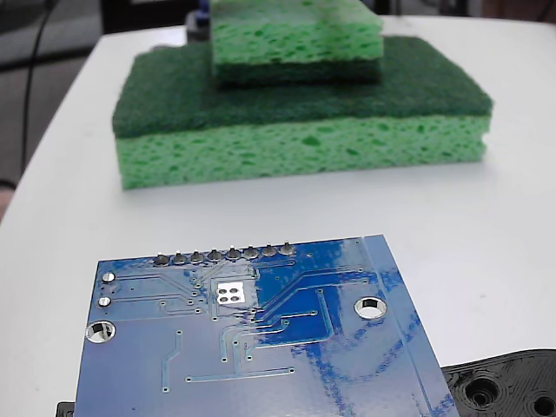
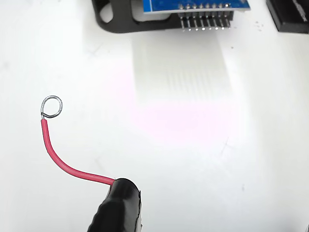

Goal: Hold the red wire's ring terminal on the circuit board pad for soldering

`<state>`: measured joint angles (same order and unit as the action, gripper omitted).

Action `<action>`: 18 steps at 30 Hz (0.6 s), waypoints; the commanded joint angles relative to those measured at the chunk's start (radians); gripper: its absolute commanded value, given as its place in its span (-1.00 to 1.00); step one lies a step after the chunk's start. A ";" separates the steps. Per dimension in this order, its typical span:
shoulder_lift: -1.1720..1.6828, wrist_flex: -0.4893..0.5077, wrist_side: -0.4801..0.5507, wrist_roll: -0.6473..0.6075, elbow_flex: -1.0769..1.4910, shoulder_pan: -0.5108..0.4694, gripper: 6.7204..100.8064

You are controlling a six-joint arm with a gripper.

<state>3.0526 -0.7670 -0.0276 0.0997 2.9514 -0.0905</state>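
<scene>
The white bench [image 1: 512, 217] fills both views. In the fixed view, two green sponges sit at its far side: a large sponge [image 1: 295, 130] with a dark scouring top, and a smaller sponge [image 1: 295, 39] stacked on it, also pale green over a dark layer. Nearer the camera lies the circuit board [image 1: 261, 347], glossy blue, with fine traces, a row of dark solder pins [image 1: 224, 254] along its far edge and two silver-rimmed mounting holes, one at the left [image 1: 99, 330] and one at the right [image 1: 371, 307]. A black plastic part [image 1: 508, 387] with holes shows at the lower right corner, just beside the board.

In the wrist view, only the board's pin edge [image 2: 205, 14] shows at the top, resting on a black holder [image 2: 116, 21], with another black piece [image 2: 289, 14] at the upper right.

The fingers [image 2: 118, 208], wrapped in black, show at the bottom of the wrist view, closed on the end of the red wire [image 2: 60, 162]. The wire curves up and left from them over bare bench, well apart from the board.

The pad [image 1: 231, 294], a small silver square with four dark holes, sits just below the pin row, bare and uncovered.

The ring terminal [image 2: 51, 107], a thin silvery loop, tips the wire's free end at the left of the wrist view.
</scene>
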 commanded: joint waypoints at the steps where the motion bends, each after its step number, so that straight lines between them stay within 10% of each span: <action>1: 0.002 0.003 0.028 -0.006 -0.006 -0.002 0.99; 18: 0.002 -0.015 0.080 -0.048 0.014 -0.014 0.99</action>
<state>3.0526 -0.7839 0.0522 0.0522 2.9698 -0.1074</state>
